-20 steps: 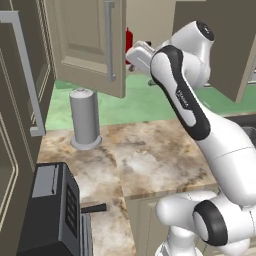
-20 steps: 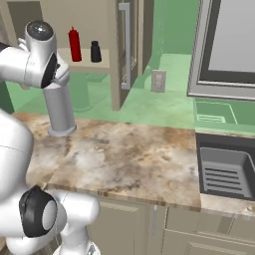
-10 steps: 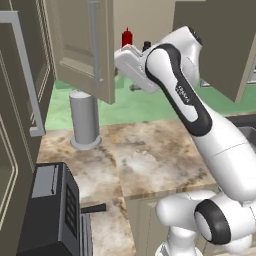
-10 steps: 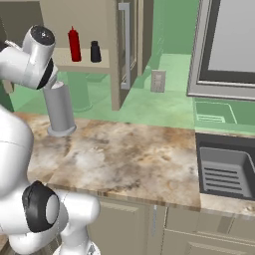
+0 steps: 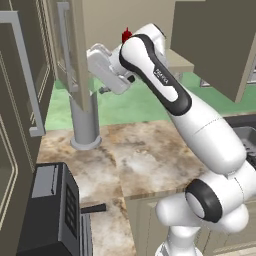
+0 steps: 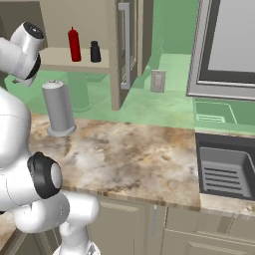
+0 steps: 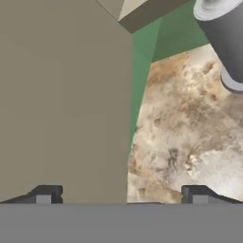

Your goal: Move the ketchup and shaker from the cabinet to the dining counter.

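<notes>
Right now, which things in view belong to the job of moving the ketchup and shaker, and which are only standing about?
For the job:
- ketchup, on the cabinet shelf
- shaker, right of it in the right base view
- cabinet, doors open
- gripper, open, holding nothing

Standing about:
- grey cylinder on the worktop
- black coffee machine
- sink

My views are evenly, softly lit and flat; faint shadows on the worktop (image 6: 139, 154), no glare, slightly soft focus.

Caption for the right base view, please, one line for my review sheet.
Ketchup and shaker stand side by side on the open cabinet's shelf, above a marble worktop with a grey cylinder.
</notes>
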### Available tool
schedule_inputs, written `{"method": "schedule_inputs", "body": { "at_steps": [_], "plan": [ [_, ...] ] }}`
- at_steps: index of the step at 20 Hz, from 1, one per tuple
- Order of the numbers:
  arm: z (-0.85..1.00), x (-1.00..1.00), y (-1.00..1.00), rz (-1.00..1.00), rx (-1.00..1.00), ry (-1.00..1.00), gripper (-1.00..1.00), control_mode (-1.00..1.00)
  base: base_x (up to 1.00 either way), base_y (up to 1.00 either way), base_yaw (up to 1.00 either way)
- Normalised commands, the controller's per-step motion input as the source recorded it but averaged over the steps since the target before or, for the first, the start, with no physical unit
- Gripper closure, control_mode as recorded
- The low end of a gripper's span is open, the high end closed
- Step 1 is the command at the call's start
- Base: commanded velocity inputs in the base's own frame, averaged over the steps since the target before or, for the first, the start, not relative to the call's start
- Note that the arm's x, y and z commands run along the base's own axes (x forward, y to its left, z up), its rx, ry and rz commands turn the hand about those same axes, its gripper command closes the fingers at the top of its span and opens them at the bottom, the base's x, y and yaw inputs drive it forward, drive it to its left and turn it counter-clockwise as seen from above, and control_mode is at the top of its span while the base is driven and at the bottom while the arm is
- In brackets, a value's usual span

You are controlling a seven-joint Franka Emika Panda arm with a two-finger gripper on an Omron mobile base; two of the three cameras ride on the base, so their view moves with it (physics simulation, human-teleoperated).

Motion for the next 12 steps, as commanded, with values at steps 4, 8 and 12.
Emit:
{"method": "schedule_inputs", "body": {
  "at_steps": [4, 8, 12],
  "plan": [
    [0.13, -0.1, 0.32, 0.08, 0.0, -0.03, -1.0, -1.0, 0.0, 0.0, 0.0],
    [0.23, -0.24, 0.01, 0.01, 0.0, -0.14, -1.0, -1.0, 0.0, 0.0, 0.0],
    [0.18, -0.23, -0.11, 0.0, 0.0, -0.17, -1.0, -1.0, 0.0, 0.0, 0.0]
  ]
}}
